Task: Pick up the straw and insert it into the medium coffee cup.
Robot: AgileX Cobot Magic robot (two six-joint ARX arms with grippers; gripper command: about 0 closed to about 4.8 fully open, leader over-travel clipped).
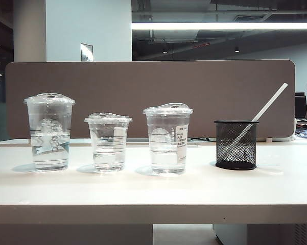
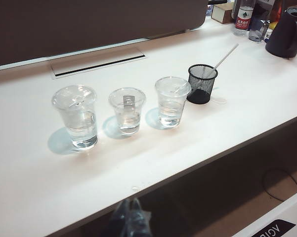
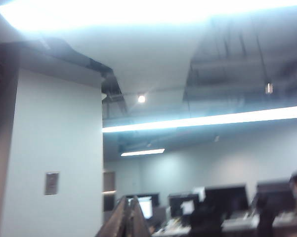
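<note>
The white straw [image 1: 265, 109] leans to the right in a black mesh holder [image 1: 236, 144] at the right of the table. The medium coffee cup [image 1: 167, 138], clear, lidded and with a white sticker, stands just left of the holder. Neither gripper shows in the exterior view. In the left wrist view the medium coffee cup [image 2: 171, 101], the straw [image 2: 225, 57] and the holder [image 2: 202, 84] are far off, and my left gripper [image 2: 131, 207] hangs shut and empty off the table's front edge. My right gripper [image 3: 130, 205] is shut and empty, pointing up at the office ceiling, with no task object in sight.
A tall clear cup [image 1: 49, 131] and a short clear cup [image 1: 108, 141] stand left of the medium one, all holding water. A brown partition [image 1: 148, 97] runs behind the table. A dark kettle [image 2: 285, 32] and a bottle [image 2: 243, 15] sit at the far corner.
</note>
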